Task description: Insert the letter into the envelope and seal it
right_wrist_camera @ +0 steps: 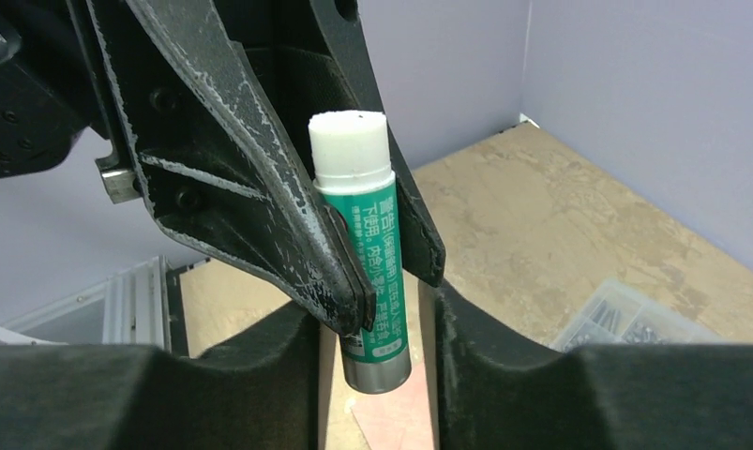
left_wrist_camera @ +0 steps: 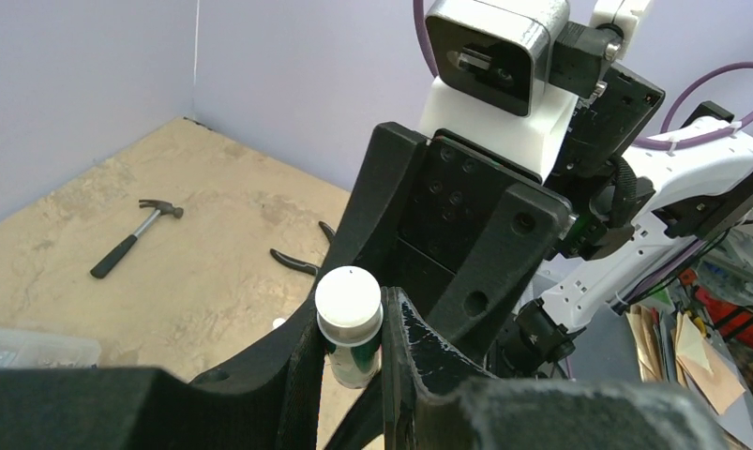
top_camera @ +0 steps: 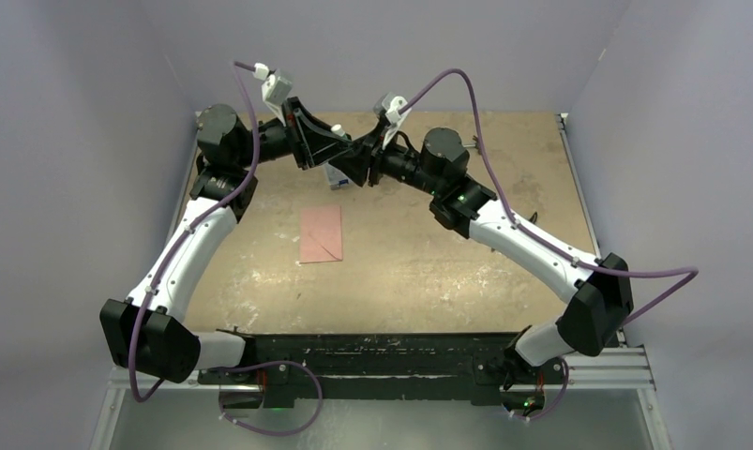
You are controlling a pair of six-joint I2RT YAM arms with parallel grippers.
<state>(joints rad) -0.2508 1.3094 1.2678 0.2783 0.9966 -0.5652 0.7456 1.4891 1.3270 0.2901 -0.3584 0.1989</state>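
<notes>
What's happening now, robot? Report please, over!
Left fingers shut on glue stick. Right fingers around its lower end, grip unclear. Envelope flat on table, nothing on it; letter not seen.

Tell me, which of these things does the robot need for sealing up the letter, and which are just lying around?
For the job:
- envelope
- glue stick, held in the left gripper

Lying about:
- hammer
- pliers
- clear compartment box

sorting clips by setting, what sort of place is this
Probably a robot lab test cell: a worn board tabletop boxed in by plain lavender walls, with a hammer and pliers lying on it.
</notes>
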